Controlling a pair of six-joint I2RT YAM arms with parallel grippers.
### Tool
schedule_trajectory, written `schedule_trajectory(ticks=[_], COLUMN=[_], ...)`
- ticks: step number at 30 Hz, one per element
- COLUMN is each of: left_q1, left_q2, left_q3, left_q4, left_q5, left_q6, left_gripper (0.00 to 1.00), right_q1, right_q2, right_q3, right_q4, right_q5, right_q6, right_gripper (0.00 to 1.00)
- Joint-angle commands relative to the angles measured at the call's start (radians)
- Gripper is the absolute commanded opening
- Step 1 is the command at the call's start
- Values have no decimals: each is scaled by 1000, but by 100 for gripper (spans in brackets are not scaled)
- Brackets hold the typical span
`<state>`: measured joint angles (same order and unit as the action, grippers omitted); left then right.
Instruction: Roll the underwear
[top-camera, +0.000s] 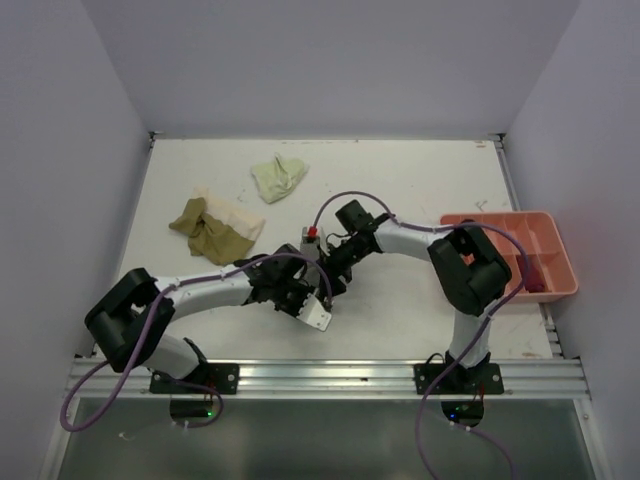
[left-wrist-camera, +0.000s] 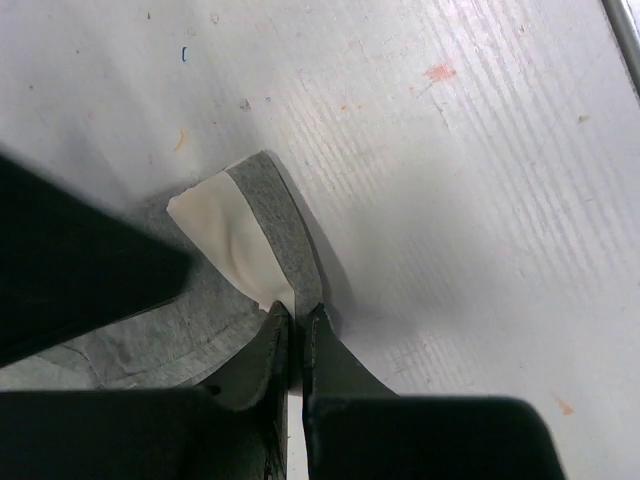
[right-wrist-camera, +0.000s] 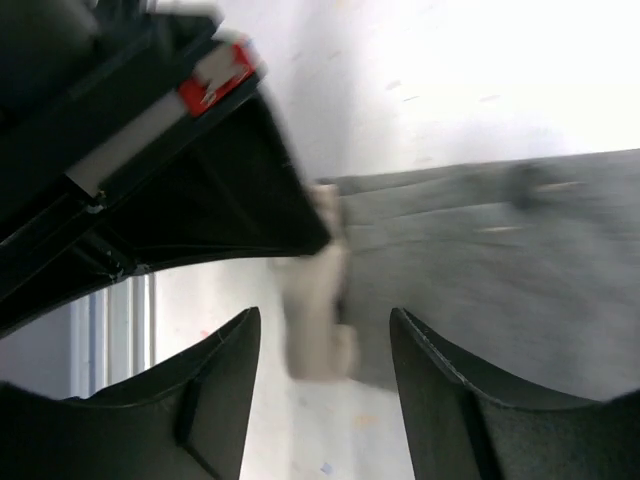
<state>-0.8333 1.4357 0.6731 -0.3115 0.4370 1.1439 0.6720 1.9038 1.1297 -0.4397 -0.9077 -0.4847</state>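
Grey underwear (left-wrist-camera: 150, 340) with a cream band (left-wrist-camera: 235, 240) lies flat on the white worktop (top-camera: 420, 180). It sits near the centre of the overhead frame, where the two arms meet and cover most of it. In the left wrist view, the left tool (left-wrist-camera: 297, 312) stands at the bottom centre of the frame. Its two dark fingers are pressed together on the edge of the grey cloth, just where the cream band ends. In the right wrist view, the right tool (right-wrist-camera: 325, 315) hangs over the same garment with its fingers set apart and nothing gripped between them. The blurred cream band shows in the gap, and grey cloth spreads toward the right of that frame. A black part of the other arm, with a red label, fills that frame's upper left. Seen from above, the left arm (top-camera: 210, 288) reaches in from the lower left and the right arm (top-camera: 410, 238) curves in from the lower right. Three more pieces lie in the upper left of the overhead frame. They are a pale yellow-green garment (top-camera: 279, 178), a cream garment (top-camera: 235, 213) below it, and an olive-tan garment (top-camera: 208, 232) touching the cream one. A salmon-pink tray (top-camera: 500, 217) with compartments sits at the right edge. A dark red garment (top-camera: 535, 278) lies in its lower right compartment.
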Motion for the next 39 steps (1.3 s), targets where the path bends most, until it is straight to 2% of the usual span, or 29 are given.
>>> schedule_trajectory(ticks=[1, 7, 10, 16, 21, 23, 25, 29, 35, 39], left_q1=[-10, 20, 66, 195, 266, 279, 290, 313, 315, 318], left_q2=[54, 141, 250, 621, 764, 822, 877, 916, 954, 960], left_q3=[83, 178, 267, 589, 718, 749, 786, 812, 839, 835], left_q4=[-208, -313, -372, -636, -759, -794, -822, -819, -813, -804], left_q5=[62, 155, 190, 371, 442, 442, 447, 442, 416, 408], left_q6=[-73, -121, -133, -151, -144, -127, -105, -116, -131, -141], left_gripper=[0, 0, 0, 0, 0, 0, 0, 0, 2, 4], right_q1=[-127, -285, -328, -331, -322, -281, -189, -7, 269, 317], right_q2=[-104, -159, -190, -337, -486, -518, -564, -560, -413, -361], right_q3=[85, 153, 166, 133, 64, 30, -5, -114, -163, -172], right_q4=[6, -80, -143, -354, -441, -471, -450, -279, -22, 90], right_q5=[-17, 1, 13, 55, 111, 145, 240, 430, 705, 771], right_q6=[64, 61, 25, -167, -294, -325, -330, -284, -221, -206], right_gripper=[60, 63, 63, 59, 52, 46, 46, 45, 54, 54])
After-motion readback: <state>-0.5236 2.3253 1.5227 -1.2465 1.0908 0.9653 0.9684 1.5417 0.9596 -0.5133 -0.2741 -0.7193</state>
